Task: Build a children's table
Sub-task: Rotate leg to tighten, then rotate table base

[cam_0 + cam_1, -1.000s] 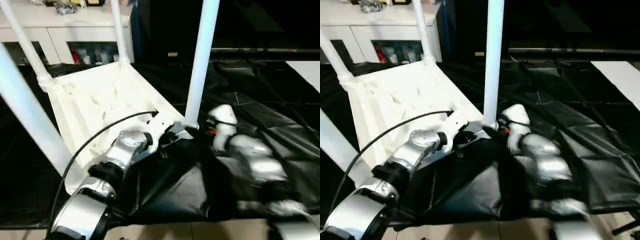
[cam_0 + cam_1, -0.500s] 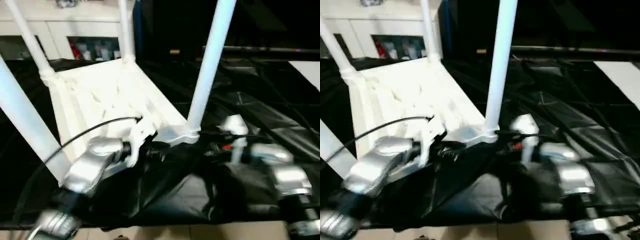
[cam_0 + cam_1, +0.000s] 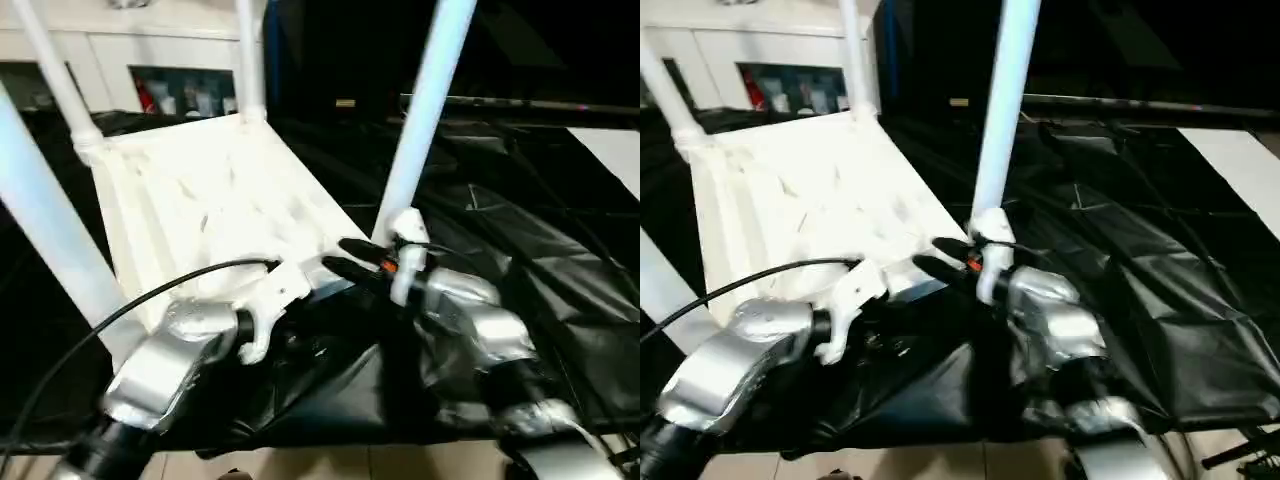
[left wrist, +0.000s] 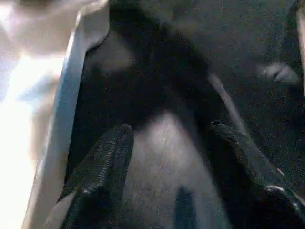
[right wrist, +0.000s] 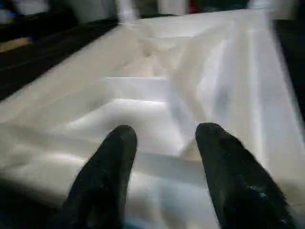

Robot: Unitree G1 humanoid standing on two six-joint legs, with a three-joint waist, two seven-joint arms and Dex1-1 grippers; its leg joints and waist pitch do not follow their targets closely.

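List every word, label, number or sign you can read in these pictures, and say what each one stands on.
None can be read.
The tabletop and its legs bear no print.
The things behind the cabinet's glass doors are too blurred to read.
The small red mark on the right gripper shows no letters.

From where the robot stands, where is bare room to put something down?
Free: the black sheet right of the near right leg. The ribbed underside of the tabletop between the legs is bare too. Crowded: the near edge, where the left gripper and right gripper meet.
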